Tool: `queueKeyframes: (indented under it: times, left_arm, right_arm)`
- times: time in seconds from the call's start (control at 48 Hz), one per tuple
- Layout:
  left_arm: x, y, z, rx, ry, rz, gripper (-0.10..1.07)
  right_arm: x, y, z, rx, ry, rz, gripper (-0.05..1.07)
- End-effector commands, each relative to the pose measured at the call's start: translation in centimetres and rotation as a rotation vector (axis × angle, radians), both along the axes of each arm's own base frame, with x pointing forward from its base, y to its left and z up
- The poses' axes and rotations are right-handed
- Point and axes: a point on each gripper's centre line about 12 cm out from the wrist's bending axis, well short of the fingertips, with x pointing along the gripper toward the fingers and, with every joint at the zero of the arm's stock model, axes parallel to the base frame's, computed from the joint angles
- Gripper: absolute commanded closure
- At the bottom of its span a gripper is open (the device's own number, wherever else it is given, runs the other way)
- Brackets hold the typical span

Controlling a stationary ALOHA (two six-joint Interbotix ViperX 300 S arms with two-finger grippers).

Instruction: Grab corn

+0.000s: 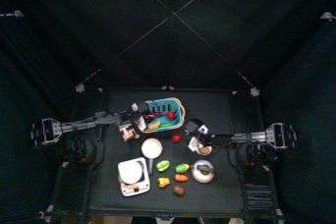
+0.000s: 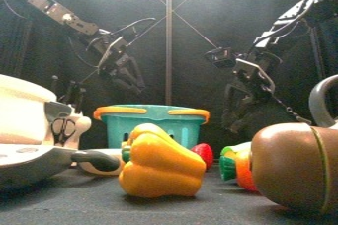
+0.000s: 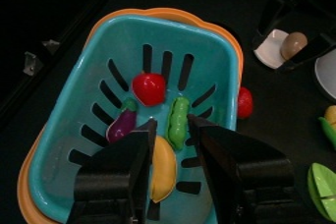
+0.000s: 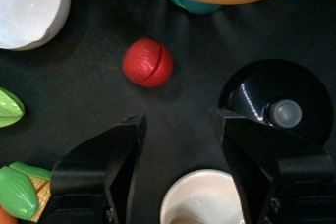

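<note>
The corn (image 1: 182, 168), yellow with a green husk, lies on the table in front of the white bowl (image 1: 152, 147). In the front view the corn (image 2: 148, 132) shows behind the orange carrot (image 2: 161, 166), and in the left wrist view the corn (image 3: 328, 128) is cut by the picture's edge. My left gripper (image 3: 178, 169) hangs open over the teal basket (image 3: 79, 120), far from the corn, with a yellow piece (image 3: 160, 166) lying under its jaws. My right gripper (image 4: 178, 159) is open over bare table near a red tomato (image 4: 147, 61), holding nothing.
The basket (image 1: 161, 115) holds a red, a green and a purple piece. A white scale (image 1: 133, 175), a white kettle (image 1: 203, 172) and an orange piece (image 1: 182, 169) stand near the front. A black round lid (image 4: 276, 100) and a white cup (image 4: 210, 200) lie by the right gripper.
</note>
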Motion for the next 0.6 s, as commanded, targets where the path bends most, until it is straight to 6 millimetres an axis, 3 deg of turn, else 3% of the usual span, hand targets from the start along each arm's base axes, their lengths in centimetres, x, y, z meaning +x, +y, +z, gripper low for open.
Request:
queueKeyframes:
  times: [0.0, 0.146, 0.396, 0.583]
  left_arm:
    - [0.1, -1.2, 0.6, 0.015, 0.0, -0.039, 0.23]
    - [-0.1, -2.3, -0.1, 0.006, 0.057, -0.073, 0.23]
    - [0.9, -7.0, -0.1, -0.014, 0.093, -0.201, 0.23]
    - [1.4, -10.6, 0.5, -0.159, 0.09, -0.239, 0.23]
  right_arm:
    - [0.5, 0.0, 1.6, -0.005, -0.051, 0.003, 0.15]
    - [0.5, 0.0, 1.6, -0.003, -0.052, 0.0, 0.15]
    - [0.4, -0.2, 1.5, -0.002, -0.049, -0.006, 0.15]
    - [0.1, -0.2, 1.2, -0.004, -0.029, -0.015, 0.15]
